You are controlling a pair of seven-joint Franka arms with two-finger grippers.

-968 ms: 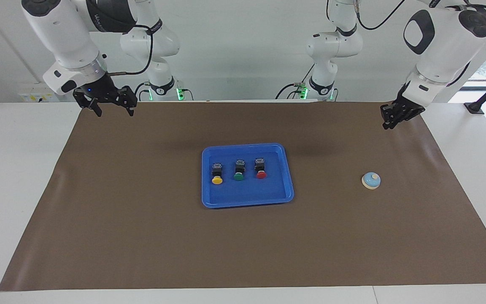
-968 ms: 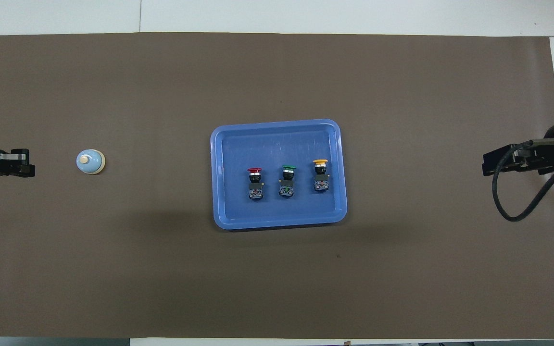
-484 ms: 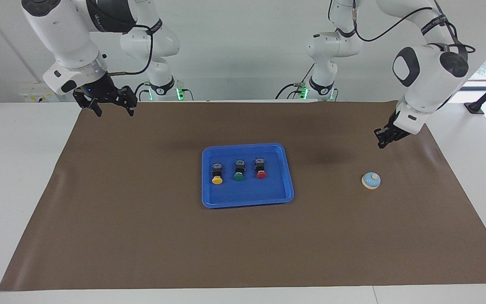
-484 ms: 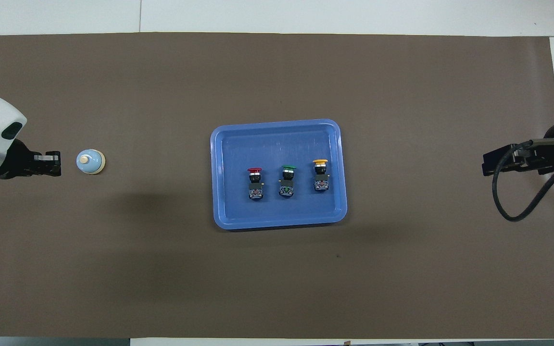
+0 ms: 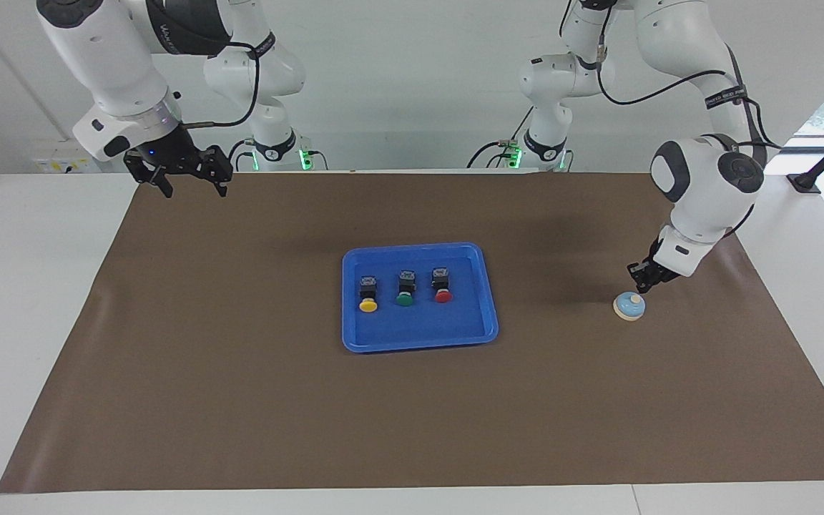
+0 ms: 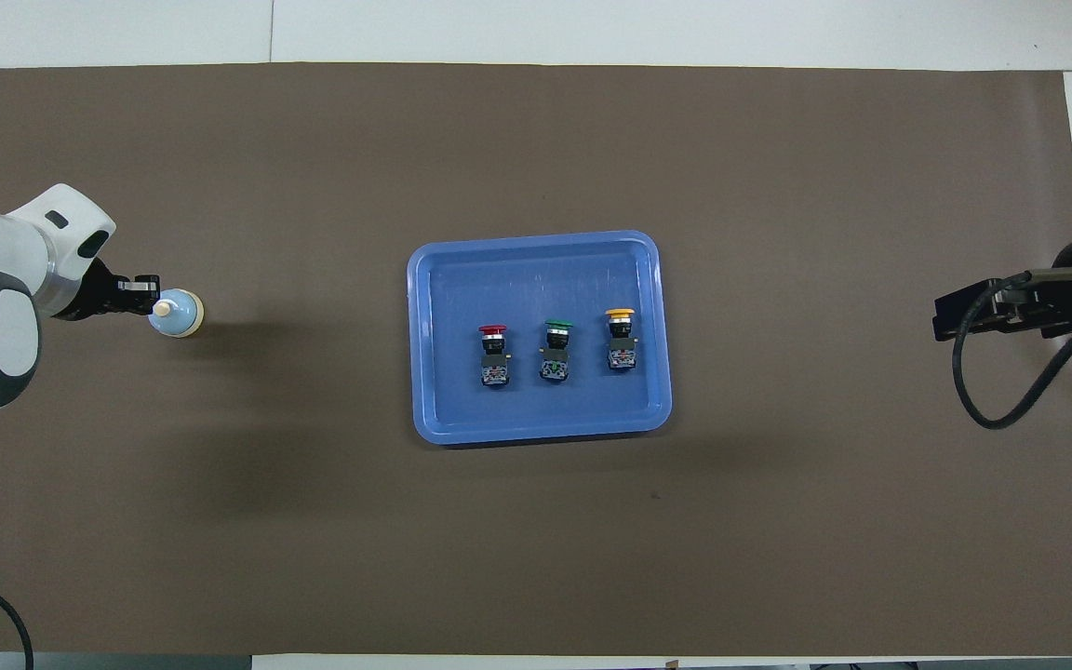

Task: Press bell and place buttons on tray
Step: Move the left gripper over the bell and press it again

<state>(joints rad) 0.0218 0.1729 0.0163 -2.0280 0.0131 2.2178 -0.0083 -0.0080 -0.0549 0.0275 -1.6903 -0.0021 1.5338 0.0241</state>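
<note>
The light-blue bell (image 5: 629,307) stands on the brown mat toward the left arm's end; it also shows in the overhead view (image 6: 178,314). My left gripper (image 5: 639,286) is shut and empty, its tips right at the bell's cream knob; I cannot tell whether they touch. It also shows in the overhead view (image 6: 142,290). The blue tray (image 5: 419,343) lies mid-table and holds the yellow button (image 5: 368,295), green button (image 5: 405,288) and red button (image 5: 442,285) in a row. My right gripper (image 5: 188,187) waits open and empty, up over the mat's edge at its own end.
The brown mat (image 5: 240,400) covers most of the white table. The tray (image 6: 536,244) sits at its centre. Bare mat lies all around the tray and the bell.
My left arm has swung down and toward the bell, bringing its gripper from high over the mat's edge to the bell's knob. The right arm, tray and buttons have not moved.
</note>
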